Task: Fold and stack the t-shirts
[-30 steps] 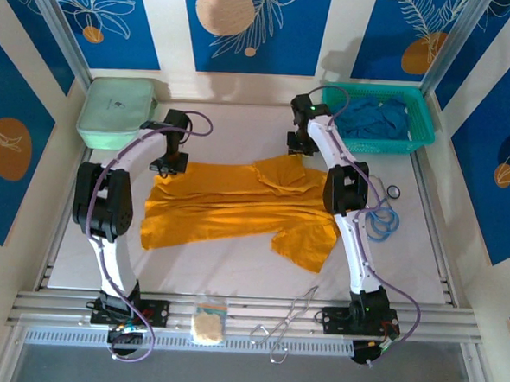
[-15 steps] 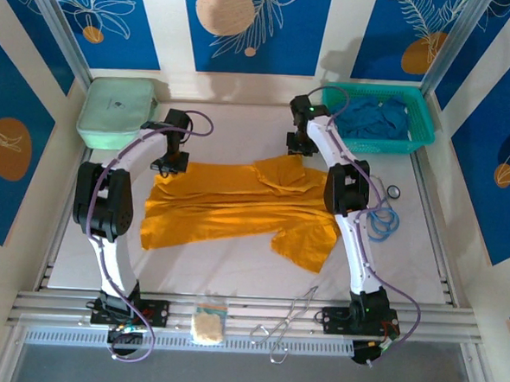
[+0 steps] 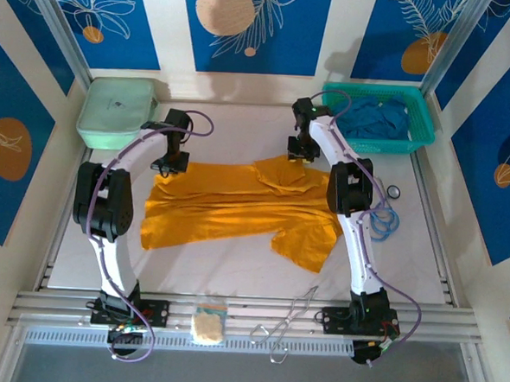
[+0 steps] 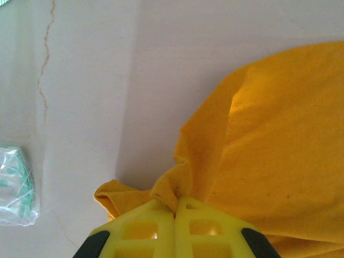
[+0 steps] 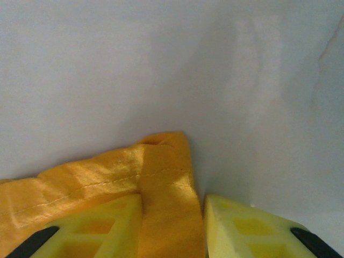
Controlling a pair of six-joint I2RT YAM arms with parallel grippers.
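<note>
You cannot read either set of fingertips from the top view. The left gripper [image 3: 168,161] and the right gripper [image 3: 299,150] appear there as dark blocks whose own bodies cover their tips.

In the left wrist view the bottom edge cuts off the fingers. The bunched fold hides how much cloth sits between the pads.

In the right wrist view the cloth runs out of frame at the lower left, and both fingers are cut off at the bottom.

The blue t-shirts [image 3: 376,120] lie heaped in the teal basket [image 3: 422,123] at the upper right. You cannot tell how many there are.

The mustard-orange t-shirt [image 3: 237,203] lies spread and wrinkled across the middle of the table [image 3: 233,268], with one sleeve pointing to the lower right. The left gripper sits at its upper left corner. The right gripper sits at its upper edge, right of centre.

Left wrist view: the left gripper [image 4: 175,207] has its jaws pressed together on a gathered fold of the mustard-orange t-shirt [image 4: 269,150]. The cloth fans out from the tips toward the upper right.

Right wrist view: the right gripper [image 5: 172,212] has its jaws apart. A hemmed corner of the mustard-orange t-shirt [image 5: 161,172] lies flat in the gap and reaches past the tips toward frame centre. You cannot tell whether the pads touch it.
</note>
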